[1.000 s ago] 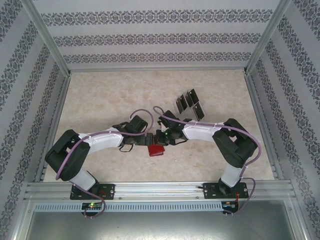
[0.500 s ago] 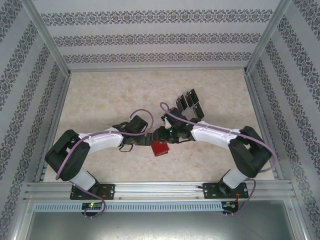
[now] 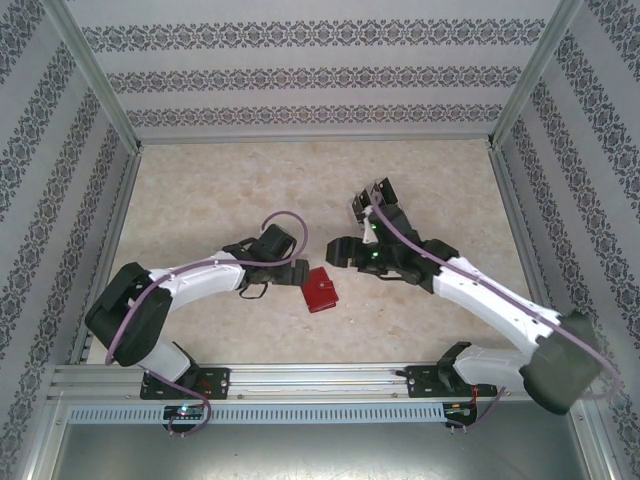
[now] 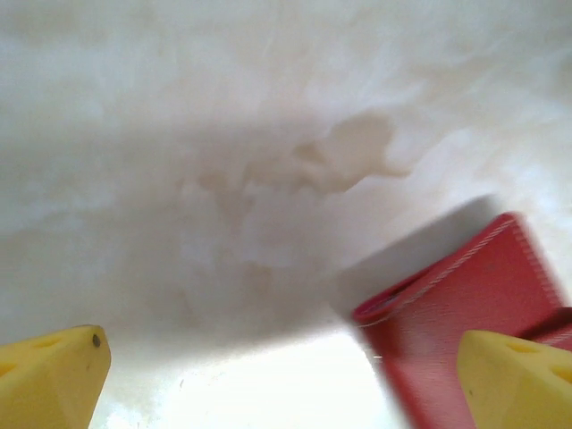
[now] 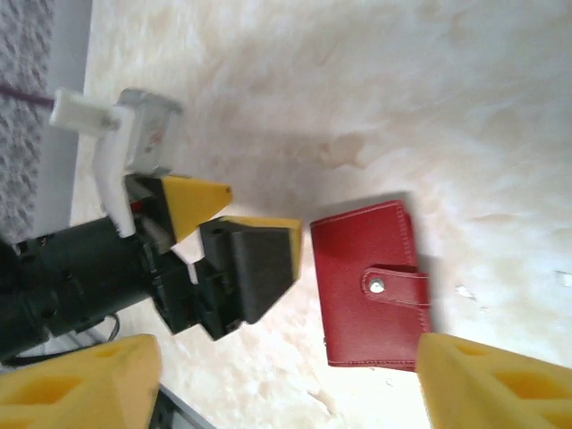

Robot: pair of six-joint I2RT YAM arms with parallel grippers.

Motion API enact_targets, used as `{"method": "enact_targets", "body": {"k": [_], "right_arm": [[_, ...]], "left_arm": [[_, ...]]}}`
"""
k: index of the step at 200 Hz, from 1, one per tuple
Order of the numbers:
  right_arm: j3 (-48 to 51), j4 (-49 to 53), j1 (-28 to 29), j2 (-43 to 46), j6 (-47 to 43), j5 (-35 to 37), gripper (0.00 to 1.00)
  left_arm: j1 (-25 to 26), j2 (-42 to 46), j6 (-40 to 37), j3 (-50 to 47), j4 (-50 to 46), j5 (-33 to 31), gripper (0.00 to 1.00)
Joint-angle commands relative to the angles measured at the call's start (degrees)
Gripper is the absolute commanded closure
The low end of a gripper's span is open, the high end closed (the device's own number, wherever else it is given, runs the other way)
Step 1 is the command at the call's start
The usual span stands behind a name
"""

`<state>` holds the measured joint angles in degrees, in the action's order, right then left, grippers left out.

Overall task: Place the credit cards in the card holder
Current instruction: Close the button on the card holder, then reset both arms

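Pincer by pincer: the right pincer (image 5: 286, 380) hangs above the worktop (image 3: 220, 190) with its yellow fingers spread wide and nothing between them. The left pincer (image 4: 284, 374) is likewise fully apart and empty, low over the surface. The card holder (image 5: 366, 281) lies flat just ahead of the right pincer and close beside the left pincer's tips. In the left wrist view it sits off by one finger, not between the two. It is closed, with its snap tab (image 5: 398, 284) folded across the front and apparently fastened. The credit cards (image 3: 385, 190) lie in a small fanned cluster beside the right pincer's wrist, on the side away from the card holder. That arm partly hides them, so their count cannot be told. By the look of it, no card can go in until the card holder is opened, but both arms are now drawing away from it. To open it well, the left pincer should shift sideways until the red body sits squarely between its fingers, then pin it by the edge away from the snap tab. The right pincer should approach the tab's free end, catch only the tab, and peel it up gently. A careless tug would likely drag the light card holder across the smooth worktop instead of popping the snap.
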<state>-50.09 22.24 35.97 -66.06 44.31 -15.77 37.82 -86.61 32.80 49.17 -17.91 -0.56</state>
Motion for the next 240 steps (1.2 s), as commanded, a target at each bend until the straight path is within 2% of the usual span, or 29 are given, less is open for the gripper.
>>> {"method": "enact_targets", "body": {"k": [1,13,33,58,81,98,127,146,167,201,240], "right_arm": [[0.0,4.9,-4.4,7.2,-3.0,4.2,0.07],[-1.0,7.0,-8.0,10.7,-4.8,5.2,0.02],[-3.8,11.0,-13.7,14.9,-8.4,10.2,0.02],[-5.9,12.9,-21.1,17.9,-10.7,23.1,0.02],[-3.7,6.8,-25.9,19.7,-13.7,35.7,0.02],[-0.2,-0.2,-29.1,19.2,-17.7,42.6,0.02],[3.4,-8.6,-35.1,15.0,-26.3,43.2,0.02],[6.8,-14.0,-36.2,11.3,-32.8,45.0,0.02],[12.0,-20.0,-36.9,8.7,-34.0,44.6,0.02],[20.5,-30.2,-36.3,5.5,-29.9,42.5,0.02],[29.7,-45.3,-35.1,2.6,-30.4,42.2,0.02]], "left_arm": [[0.0,4.9,-3.4,5.0,-4.3,-3.4,0.0],[-0.6,7.1,-4.2,6.7,-6.0,-5.1,0.0],[-2.2,11.6,-5.8,8.4,-8.4,-9.6,0.0],[-4.1,19.3,-8.9,8.2,-10.1,-17.8,0.0],[-7.0,28.1,-14.3,3.5,-5.6,-24.3,0.0],[-11.8,34.5,-17.7,-1.8,-0.7,-24.9,0.0],[-21.6,42.0,-22.7,-9.5,5.3,-22.3,0.0],[-26.5,43.6,-26.7,-13.5,8.4,-21.7,0.0],[-30.8,43.3,-26.2,-16.4,10.4,-21.0,0.0],[-33.0,41.8,-27.4,-22.1,17.3,-21.6,0.0],[-33.8,35.9,-28.1,-28.4,33.5,-18.1,0.0]]}}
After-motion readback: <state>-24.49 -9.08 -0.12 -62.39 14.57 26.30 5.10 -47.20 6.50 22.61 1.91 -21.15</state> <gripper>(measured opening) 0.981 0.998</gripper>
